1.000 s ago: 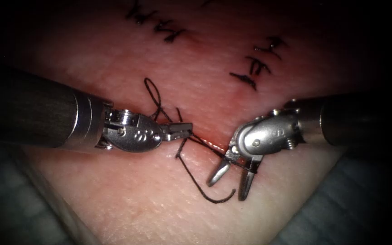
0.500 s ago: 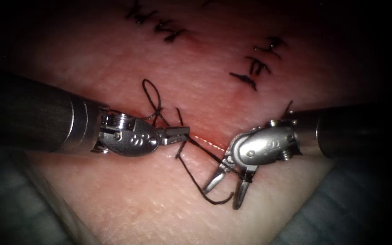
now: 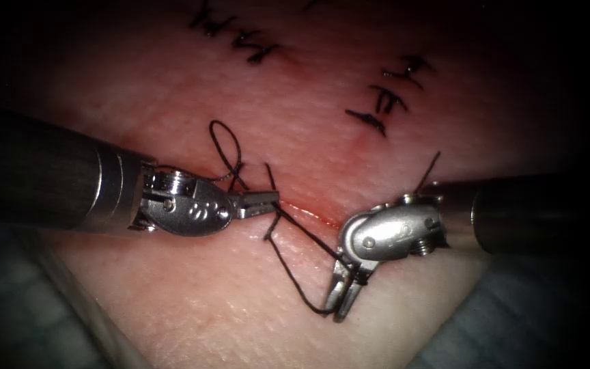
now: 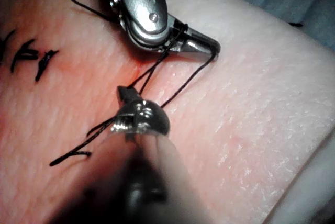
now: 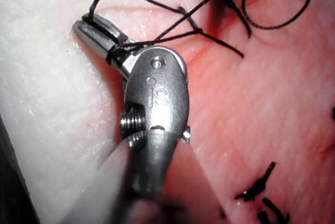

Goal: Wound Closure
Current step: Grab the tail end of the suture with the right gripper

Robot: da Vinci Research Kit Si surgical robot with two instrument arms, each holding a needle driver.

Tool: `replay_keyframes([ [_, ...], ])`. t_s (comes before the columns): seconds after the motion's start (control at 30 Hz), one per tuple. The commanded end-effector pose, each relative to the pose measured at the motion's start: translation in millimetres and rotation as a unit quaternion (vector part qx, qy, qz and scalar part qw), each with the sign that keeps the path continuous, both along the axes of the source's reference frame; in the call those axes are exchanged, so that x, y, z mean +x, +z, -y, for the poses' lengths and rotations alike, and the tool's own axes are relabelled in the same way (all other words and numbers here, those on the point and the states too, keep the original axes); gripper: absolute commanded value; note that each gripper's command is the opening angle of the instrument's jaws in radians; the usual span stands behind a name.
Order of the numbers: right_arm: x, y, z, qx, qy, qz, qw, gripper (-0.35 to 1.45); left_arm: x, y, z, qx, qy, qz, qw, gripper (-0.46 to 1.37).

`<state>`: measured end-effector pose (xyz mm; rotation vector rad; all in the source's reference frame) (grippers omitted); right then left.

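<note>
The endoscope looks down from 6 o'clock; both wrist views sit very close, sharing the thread (image 3: 302, 236).

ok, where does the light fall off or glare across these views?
Endoscope view: light pools on the tissue near the cut and the borders go dark, shading both shafts. Highlights sit on the left tool and the right tool, each shut on thread. Right wrist view: strong light on pale tissue. Left wrist view: glare on the right tool's metal.
</note>
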<state>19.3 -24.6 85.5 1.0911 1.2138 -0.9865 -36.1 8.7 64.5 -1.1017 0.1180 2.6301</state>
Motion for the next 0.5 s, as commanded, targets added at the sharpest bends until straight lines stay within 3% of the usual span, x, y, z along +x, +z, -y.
replay_keyframes([
  [0.03, 0.1, -0.3, -0.2, 0.000, 0.008, -0.002, 1.000, -0.35, 0.0, 0.1, -0.1, 0.003, 0.003, 0.001, 1.0000, -0.35],
  [0.27, 0.9, -0.5, -1.4, 0.005, 0.027, 0.003, 1.000, -0.35, 0.0, 0.1, 0.0, 0.003, 0.003, 0.001, 1.0000, -0.35],
  [0.5, 1.5, -0.1, -2.0, 0.008, 0.056, 0.028, 0.998, -0.35, 0.4, 0.0, 0.2, 0.003, 0.006, 0.003, 1.0000, -0.35],
])
